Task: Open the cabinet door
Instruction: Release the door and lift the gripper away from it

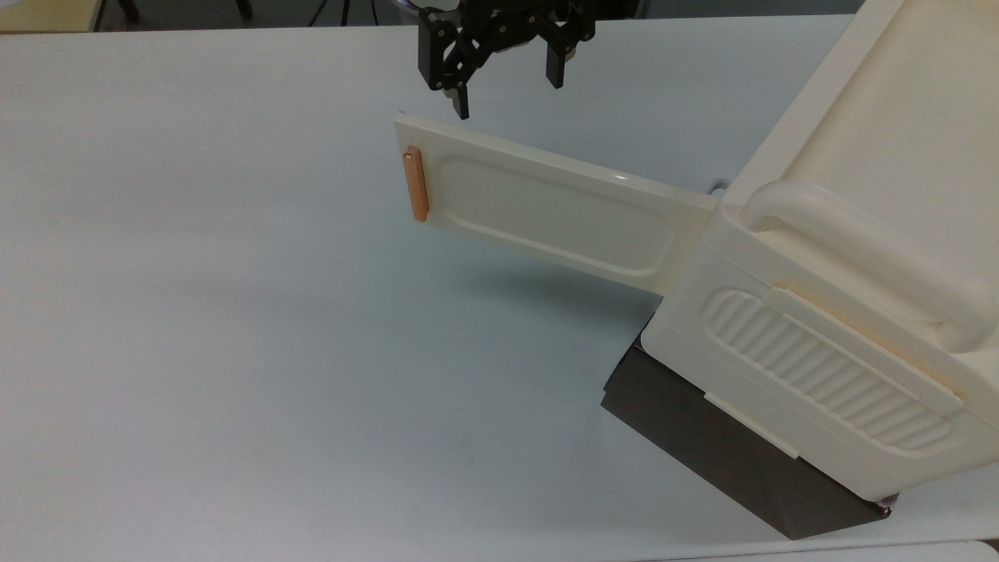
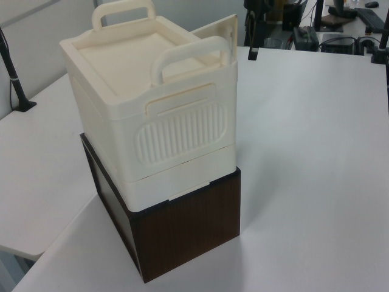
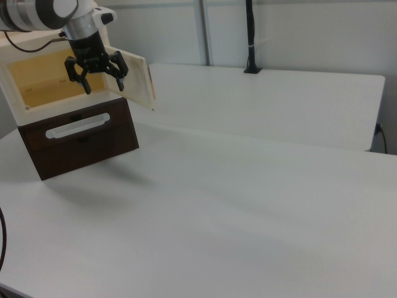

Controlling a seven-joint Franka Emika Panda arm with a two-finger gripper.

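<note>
The cream cabinet (image 1: 851,312) stands on a dark brown base (image 1: 726,453) at the top view's right. Its cabinet door (image 1: 546,204) is swung wide open and sticks out toward the top view's left, with the copper bar handle (image 1: 416,184) at its free end. My gripper (image 1: 507,92) hovers open just beyond the door's far edge, holding nothing. In the right view the gripper (image 3: 104,82) hangs before the yellowish open interior (image 3: 43,77), beside the door (image 3: 135,77). The left view has the cabinet (image 2: 152,121) with the door's edge (image 2: 223,29) behind it.
The white table (image 1: 234,351) spreads wide to the top view's left and front. A white wire loop handle (image 3: 77,125) sits on the dark base front. A black post (image 3: 250,37) stands at the table's far edge in the right view.
</note>
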